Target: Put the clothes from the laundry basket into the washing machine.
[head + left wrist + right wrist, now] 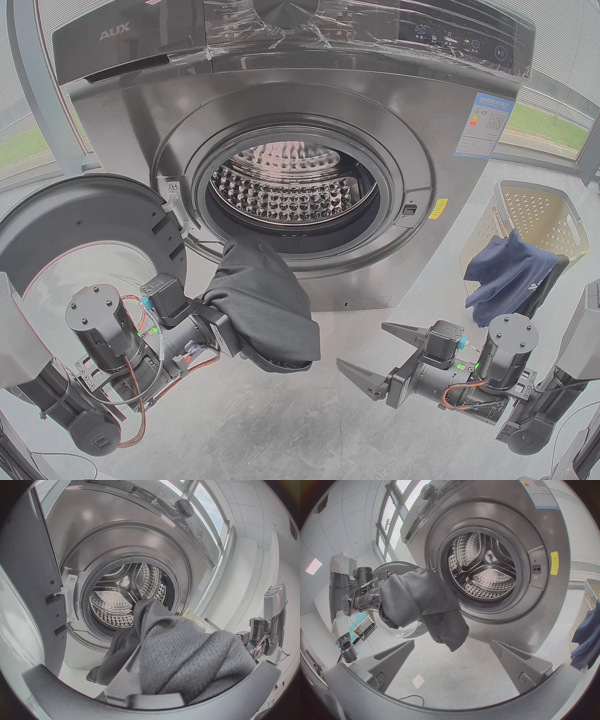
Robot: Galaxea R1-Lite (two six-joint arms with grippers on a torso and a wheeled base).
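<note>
A dark grey garment (pixel 265 306) is draped over my left gripper (pixel 250 331), which is shut on it just below and in front of the washing machine's open drum (pixel 290 184). The cloth (pixel 181 645) hides the fingers; its upper edge reaches the door ring's lower lip. From the right wrist view the same garment (pixel 422 605) hangs off the left arm before the drum (pixel 482 567). My right gripper (pixel 375 356) stands open and empty above the floor, right of the garment. A navy garment (pixel 509 275) hangs over the rim of the beige laundry basket (pixel 544 219) at the right.
The machine's round door (pixel 81 237) is swung open to the left, close behind my left arm. Grey tiled floor (pixel 325 425) lies free between the arms. The basket (pixel 592 595) stands right of the machine with the navy garment (pixel 587 639) on its edge.
</note>
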